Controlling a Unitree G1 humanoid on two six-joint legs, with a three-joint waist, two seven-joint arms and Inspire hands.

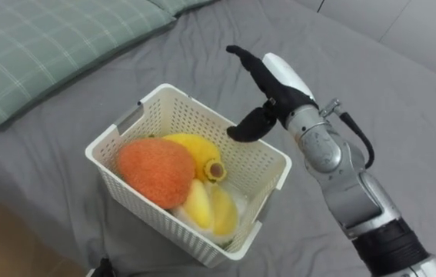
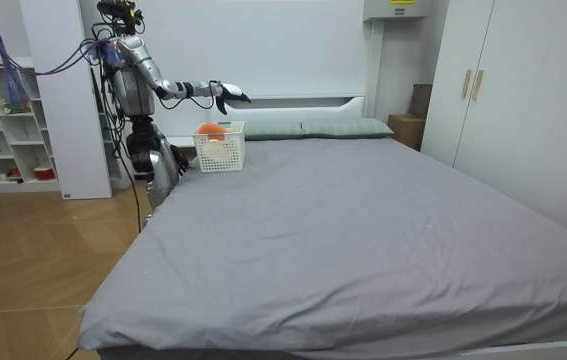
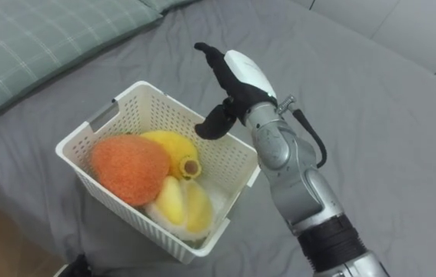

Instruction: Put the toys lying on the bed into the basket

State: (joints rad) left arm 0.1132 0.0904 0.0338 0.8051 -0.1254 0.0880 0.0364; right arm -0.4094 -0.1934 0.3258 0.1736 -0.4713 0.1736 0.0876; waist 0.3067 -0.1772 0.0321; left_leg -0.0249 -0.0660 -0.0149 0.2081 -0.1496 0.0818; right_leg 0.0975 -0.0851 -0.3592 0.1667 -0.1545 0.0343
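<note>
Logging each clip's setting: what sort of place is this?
Most likely a bedroom: a wide bed with a grey sheet, checked pillows at its head, and white wardrobe doors beside it. A toy-filled basket sits on the bed.

**Right arm out, hand spread**

My right arm comes in from the lower right of the eye views and slants up toward the middle, the silver forearm ending at the wrist. My right hand (image 1: 275, 86) is held in the air with its white back turned up and to the right. Its dark fingers (image 1: 247, 60) are stretched nearly straight, pointing away from me to the upper left. The thumb (image 1: 248, 125) stands apart below them, bent down and to the left. The hand grips nothing. In the room view I stand upright at the view's left. My upper arm slopes down from the shoulder and the forearm is held about level toward the view's right.
</note>
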